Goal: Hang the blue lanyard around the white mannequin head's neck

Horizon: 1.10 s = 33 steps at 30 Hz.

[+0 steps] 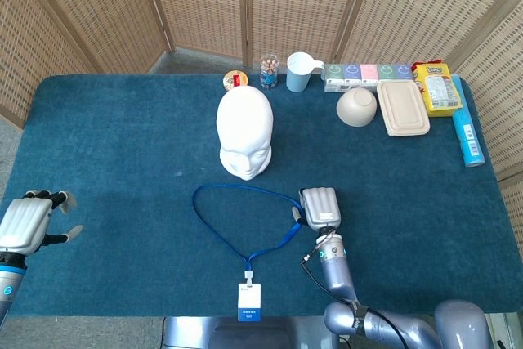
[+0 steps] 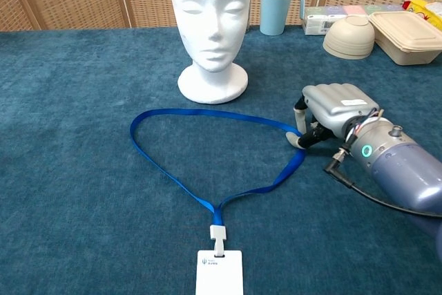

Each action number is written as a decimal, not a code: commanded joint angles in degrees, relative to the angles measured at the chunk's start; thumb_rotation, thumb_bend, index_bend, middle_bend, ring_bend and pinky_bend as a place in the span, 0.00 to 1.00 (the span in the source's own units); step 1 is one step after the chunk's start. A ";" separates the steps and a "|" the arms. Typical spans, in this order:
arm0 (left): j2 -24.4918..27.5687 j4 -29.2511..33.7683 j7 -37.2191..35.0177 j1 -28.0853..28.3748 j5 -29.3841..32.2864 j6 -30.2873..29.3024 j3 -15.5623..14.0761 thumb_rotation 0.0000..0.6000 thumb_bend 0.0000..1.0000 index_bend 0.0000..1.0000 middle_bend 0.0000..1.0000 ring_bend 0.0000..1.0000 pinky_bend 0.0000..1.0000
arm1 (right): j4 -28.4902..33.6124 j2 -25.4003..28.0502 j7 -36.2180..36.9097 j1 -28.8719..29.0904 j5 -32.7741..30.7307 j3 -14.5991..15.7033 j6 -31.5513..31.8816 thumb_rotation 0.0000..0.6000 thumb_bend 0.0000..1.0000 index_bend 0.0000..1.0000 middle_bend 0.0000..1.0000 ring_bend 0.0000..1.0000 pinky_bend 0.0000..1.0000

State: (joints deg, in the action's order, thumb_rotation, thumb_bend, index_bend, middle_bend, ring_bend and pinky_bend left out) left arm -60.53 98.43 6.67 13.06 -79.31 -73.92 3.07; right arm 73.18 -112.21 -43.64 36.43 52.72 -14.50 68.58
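The white mannequin head stands upright mid-table, its face toward me, its neck bare. In front of it the blue lanyard lies flat in an open loop, and its white badge rests near the table's front edge. My right hand sits at the loop's right bend. Its fingers are curled down and its thumb and a finger pinch the strap there. My left hand rests at the front left corner, fingers spread, holding nothing, far from the lanyard.
Along the back edge stand a small tin, a jar, a light blue cup, a row of cartons, a bowl, a lidded box, a yellow packet and a blue tube. Wicker screens surround the table.
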 commanded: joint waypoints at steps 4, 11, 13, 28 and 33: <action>0.07 -0.05 -0.05 -0.10 -0.02 -0.15 -0.08 0.78 0.20 0.44 0.52 0.42 0.36 | -0.04 0.11 -0.51 0.06 -0.47 0.03 -0.31 0.68 0.47 0.60 1.00 1.00 1.00; 0.22 0.01 -0.17 -0.23 -0.12 -0.32 -0.21 0.77 0.20 0.42 0.52 0.42 0.36 | 0.19 0.37 -1.56 0.35 -0.92 0.27 -0.79 0.69 0.50 0.60 1.00 1.00 1.00; 0.26 0.04 -0.18 -0.22 -0.14 -0.30 -0.23 0.77 0.20 0.42 0.52 0.42 0.36 | 0.37 0.51 -1.76 0.39 -0.96 0.35 -0.83 0.69 0.51 0.60 1.00 1.00 1.00; 0.56 0.34 -0.31 -0.03 -0.39 -0.10 -0.31 0.77 0.20 0.42 0.51 0.41 0.36 | 2.08 1.62 -3.24 0.46 -1.75 1.11 -1.19 0.77 0.55 0.60 1.00 1.00 1.00; 0.59 0.47 -0.33 -0.07 -0.70 -0.43 -0.30 0.78 0.20 0.42 0.51 0.41 0.36 | 2.58 1.97 -3.75 0.67 -1.43 1.41 -1.02 0.82 0.55 0.61 1.00 1.00 1.00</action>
State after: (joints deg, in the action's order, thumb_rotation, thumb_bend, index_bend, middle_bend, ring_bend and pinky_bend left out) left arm -59.94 98.89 6.33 12.99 -80.01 -74.34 2.77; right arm 75.71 -110.29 -47.34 37.07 51.25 -13.14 67.53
